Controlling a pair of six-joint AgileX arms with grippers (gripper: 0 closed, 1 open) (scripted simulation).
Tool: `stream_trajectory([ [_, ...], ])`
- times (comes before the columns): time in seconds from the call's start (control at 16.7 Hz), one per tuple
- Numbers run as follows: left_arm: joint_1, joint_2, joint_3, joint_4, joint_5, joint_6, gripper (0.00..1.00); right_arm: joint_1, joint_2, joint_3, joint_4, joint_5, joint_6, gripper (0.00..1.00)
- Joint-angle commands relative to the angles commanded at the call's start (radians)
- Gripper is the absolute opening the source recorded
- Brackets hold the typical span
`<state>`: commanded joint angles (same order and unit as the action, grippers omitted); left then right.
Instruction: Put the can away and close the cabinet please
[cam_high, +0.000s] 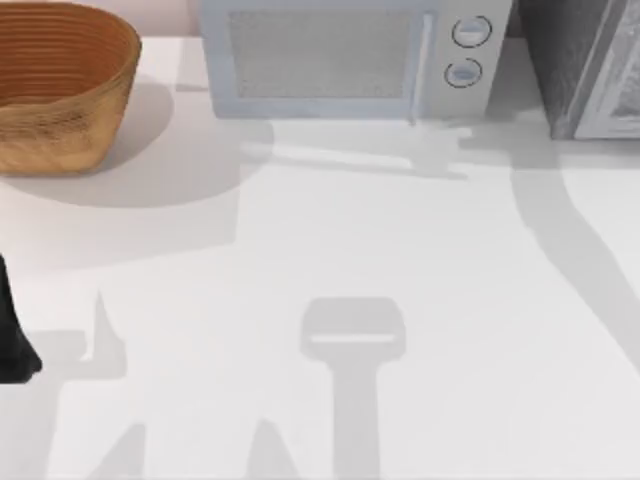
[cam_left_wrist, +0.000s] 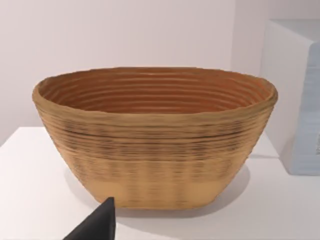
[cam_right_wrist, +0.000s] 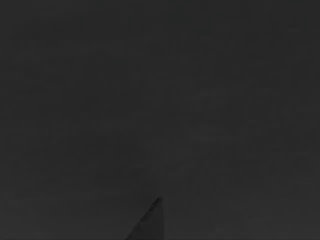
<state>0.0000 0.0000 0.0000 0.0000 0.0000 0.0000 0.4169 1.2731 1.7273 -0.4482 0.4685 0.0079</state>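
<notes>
Left arm (cam_high: 14, 335) is just a dark bit poking in at the left edge of the table in the top view, low and near the front. One black fingertip (cam_left_wrist: 97, 222) of the left gripper shows on its wrist cam. Right wrist view is dark.

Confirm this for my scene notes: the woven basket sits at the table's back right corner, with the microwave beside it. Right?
Not quite. The woven basket sits at the table's back left corner, not the right; the top view shows it. The microwave does stand beside it, along the back edge.
</notes>
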Motion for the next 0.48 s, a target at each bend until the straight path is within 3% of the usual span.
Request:
stream_trajectory([
  [0.48, 0.0, 0.0, 0.0, 0.0, 0.0, 0.0, 1.0, -0.082, 0.147, 0.103, 0.045, -0.08, 0.001, 1.0],
])
